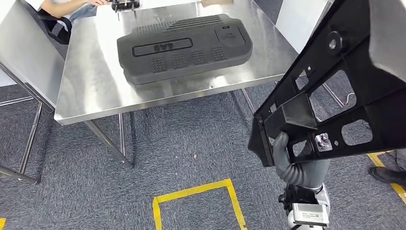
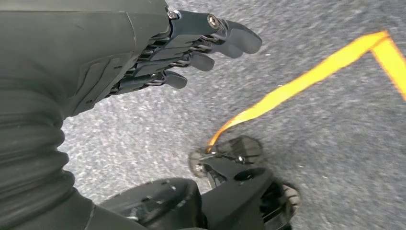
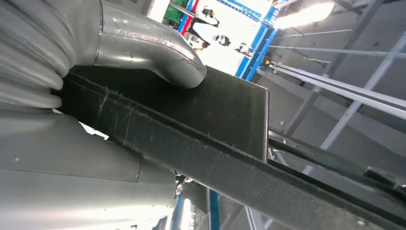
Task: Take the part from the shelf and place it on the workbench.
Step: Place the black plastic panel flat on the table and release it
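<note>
A large black plastic frame part with several cut-out openings is held up at the right, tilted, over the carpet beside the steel workbench. My right hand grips its lower edge from below. Up close, the thumb presses on the part's black edge. My left hand hangs over the carpet with fingers loosely apart and holds nothing.
A big black moulded cover lies on the workbench. A person sits at the far left corner. Yellow floor tape marks the carpet in front of the table. A dark shoe shows at the right edge.
</note>
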`<action>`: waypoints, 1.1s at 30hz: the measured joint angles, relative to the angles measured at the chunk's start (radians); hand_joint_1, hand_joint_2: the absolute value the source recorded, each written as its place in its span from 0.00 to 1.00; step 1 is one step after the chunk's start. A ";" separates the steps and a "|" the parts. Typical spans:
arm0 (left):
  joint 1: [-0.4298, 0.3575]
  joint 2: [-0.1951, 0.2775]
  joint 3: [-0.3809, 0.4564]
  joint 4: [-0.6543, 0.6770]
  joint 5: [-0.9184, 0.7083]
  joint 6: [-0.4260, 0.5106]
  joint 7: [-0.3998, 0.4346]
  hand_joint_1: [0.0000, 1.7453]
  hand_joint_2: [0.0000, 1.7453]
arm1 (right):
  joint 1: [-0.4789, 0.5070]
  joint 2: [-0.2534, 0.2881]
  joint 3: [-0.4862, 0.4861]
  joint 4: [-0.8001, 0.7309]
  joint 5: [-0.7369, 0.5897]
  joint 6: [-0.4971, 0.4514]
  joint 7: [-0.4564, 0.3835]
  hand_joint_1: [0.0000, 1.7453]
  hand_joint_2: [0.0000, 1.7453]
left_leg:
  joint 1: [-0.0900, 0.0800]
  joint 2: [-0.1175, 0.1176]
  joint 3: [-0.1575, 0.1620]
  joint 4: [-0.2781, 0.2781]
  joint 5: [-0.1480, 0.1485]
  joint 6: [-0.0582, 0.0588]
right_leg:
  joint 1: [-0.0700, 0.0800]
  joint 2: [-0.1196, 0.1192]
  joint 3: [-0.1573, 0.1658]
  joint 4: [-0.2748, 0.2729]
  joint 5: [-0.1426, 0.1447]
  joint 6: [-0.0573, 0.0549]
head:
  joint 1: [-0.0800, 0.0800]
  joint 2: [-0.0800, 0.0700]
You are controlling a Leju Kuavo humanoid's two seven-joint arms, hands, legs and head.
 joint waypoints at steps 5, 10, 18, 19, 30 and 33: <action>0.004 0.000 0.000 0.000 -0.002 -0.001 0.001 0.00 1.00 | 0.002 0.000 0.000 0.000 0.004 0.001 0.000 1.00 1.00 | 0.004 0.006 -0.111 0.066 -0.008 -0.008 | 0.000 0.007 0.061 0.000 -0.046 -0.002 | -0.001 0.000; 0.005 0.000 0.000 0.001 -0.002 -0.001 0.002 0.00 1.00 | 0.002 0.000 0.001 0.002 0.009 0.002 0.000 1.00 1.00 | -0.001 0.006 -0.050 -0.138 0.116 0.014 | 0.009 0.011 0.106 0.002 -0.096 0.024 | -0.002 0.000; 0.000 -0.001 0.000 0.000 -0.001 -0.001 0.000 0.00 1.00 | 0.000 -0.002 0.002 0.001 0.014 0.000 0.001 1.00 1.00 | 0.001 -0.003 -0.004 -0.144 0.091 0.046 | 0.006 0.008 -0.084 0.279 -0.188 0.033 | 0.004 0.000; 0.001 -0.001 0.000 0.000 -0.001 -0.001 0.000 0.00 1.00 | 0.000 -0.002 0.002 0.001 0.014 0.000 0.001 1.00 1.00 | 0.000 -0.005 0.006 -0.144 0.083 0.046 | 0.007 0.008 -0.106 0.281 -0.185 0.037 | 0.004 0.000; 0.000 -0.004 0.001 0.000 -0.001 -0.002 0.000 0.00 1.00 | 0.000 -0.004 0.001 -0.001 0.020 -0.001 0.002 1.00 1.00 | -0.006 -0.005 0.035 -0.055 0.009 0.007 | 0.007 0.005 0.004 -0.003 0.004 -0.005 | -0.001 0.000; -0.001 -0.005 0.001 0.000 -0.001 -0.002 0.000 0.00 1.00 | 0.000 -0.004 0.001 0.000 0.021 -0.001 0.002 1.00 1.00 | 0.000 0.002 -0.079 0.100 -0.048 -0.005 | 0.007 0.007 0.023 -0.004 -0.013 -0.011 | -0.004 0.000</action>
